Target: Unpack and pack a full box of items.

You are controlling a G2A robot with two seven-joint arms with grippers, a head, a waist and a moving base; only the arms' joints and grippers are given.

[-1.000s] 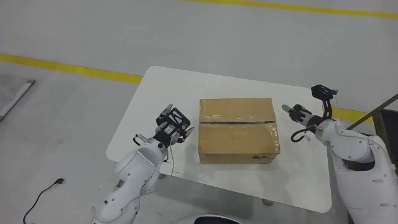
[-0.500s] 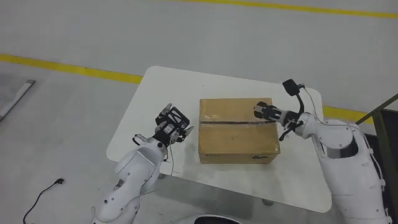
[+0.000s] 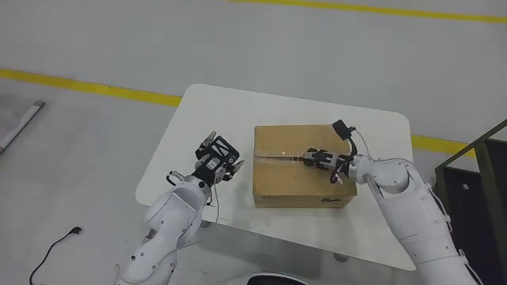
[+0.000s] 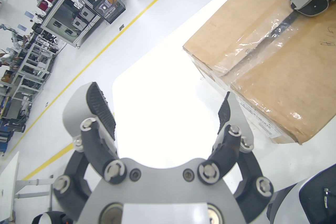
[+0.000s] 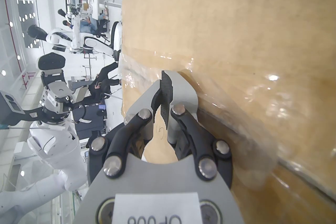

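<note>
The box (image 3: 303, 178) sits in the middle of the table (image 3: 214, 111). The right gripper (image 3: 310, 157) is on top, fingers together, right at the tape line (image 3: 277, 155) (it runs the long way). The left gripper (image 3: 224, 158) hangs wide apart beside the box's end.

You have the brown taped cardboard box (image 3: 293, 182) on the white rounded table (image 3: 206, 127), a little right of its middle. Your left gripper (image 3: 219, 156) sits over the table just left of the box, apart from it. Your right gripper (image 3: 307, 157) is over the box's top, at the taped seam, right of centre.
</note>
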